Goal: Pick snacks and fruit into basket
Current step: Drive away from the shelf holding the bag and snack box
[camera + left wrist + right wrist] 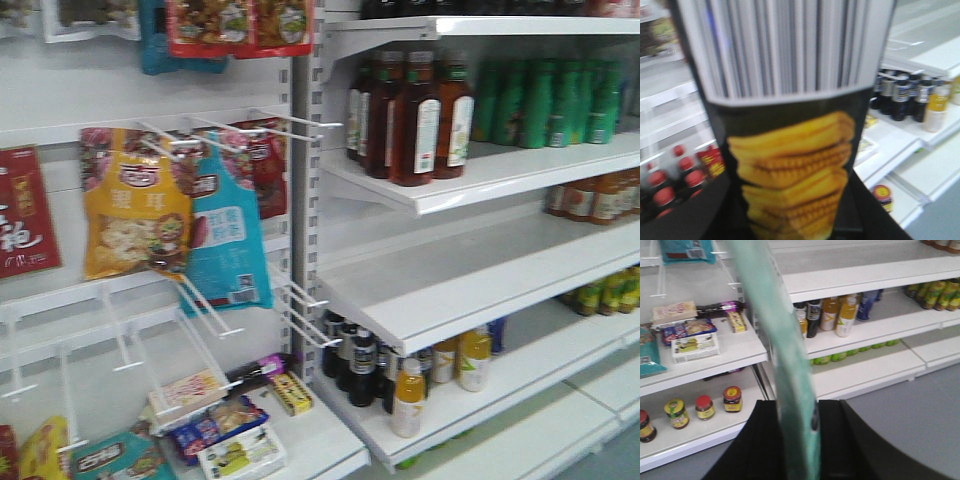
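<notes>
In the left wrist view my left gripper (792, 225) is shut on a black snack pack (790, 160) printed with yellow ridged chips and broad white stripes. The pack stands upright and fills most of that view. In the right wrist view my right gripper (799, 440) is shut on a thin teal snack pouch (775, 330), seen edge-on and rising out of the jaws. More snacks hang on pegs in the front view: a yellow pouch (135, 205) and a blue-teal pouch (225, 235). Neither gripper shows in the front view. The fruit and the basket are out of view.
White store shelves (450, 290) carry brown bottles (415, 120), green bottles (550, 100) and dark and yellow drink bottles (400, 380). Bare white peg hooks (205, 310) stick out. Boxed snacks (692, 337) lie on a low shelf above small jars (732, 399). Grey floor (910, 415) lies at right.
</notes>
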### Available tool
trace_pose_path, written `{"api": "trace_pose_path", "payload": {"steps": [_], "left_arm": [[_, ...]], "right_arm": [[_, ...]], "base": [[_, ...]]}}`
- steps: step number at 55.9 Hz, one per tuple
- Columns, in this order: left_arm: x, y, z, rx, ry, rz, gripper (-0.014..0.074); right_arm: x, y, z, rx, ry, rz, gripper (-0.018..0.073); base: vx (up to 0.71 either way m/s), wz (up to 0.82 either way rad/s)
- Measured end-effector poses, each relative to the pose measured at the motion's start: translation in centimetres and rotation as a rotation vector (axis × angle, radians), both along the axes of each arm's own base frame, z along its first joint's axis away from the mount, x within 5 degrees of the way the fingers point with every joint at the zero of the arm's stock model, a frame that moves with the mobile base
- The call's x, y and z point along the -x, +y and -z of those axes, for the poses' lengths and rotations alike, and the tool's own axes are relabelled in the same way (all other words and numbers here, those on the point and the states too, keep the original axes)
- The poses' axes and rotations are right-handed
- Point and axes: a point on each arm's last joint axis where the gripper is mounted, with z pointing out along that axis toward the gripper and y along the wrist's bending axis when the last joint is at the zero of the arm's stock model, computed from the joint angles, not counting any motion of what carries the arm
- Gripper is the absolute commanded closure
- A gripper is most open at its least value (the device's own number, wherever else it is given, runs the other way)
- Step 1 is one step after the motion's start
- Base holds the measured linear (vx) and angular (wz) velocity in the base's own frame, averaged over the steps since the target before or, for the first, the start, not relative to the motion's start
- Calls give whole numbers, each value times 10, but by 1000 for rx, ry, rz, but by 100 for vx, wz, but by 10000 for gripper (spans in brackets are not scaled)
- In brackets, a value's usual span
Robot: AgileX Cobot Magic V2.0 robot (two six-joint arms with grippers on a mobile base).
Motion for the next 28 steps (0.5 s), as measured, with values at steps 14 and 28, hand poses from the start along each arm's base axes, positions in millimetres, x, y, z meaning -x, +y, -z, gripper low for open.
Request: {"api": "trace_pose_path", "payload": {"steps": [14, 28], "left_arm": [[0, 0, 0, 0, 0, 0, 469], [0, 0, 0, 0, 0, 0, 469]], "right_arm": [[0, 0, 0, 0, 0, 0, 568], [0, 0, 0, 0, 0, 0, 568]], "base": [[-5, -79], [2, -84]]}}
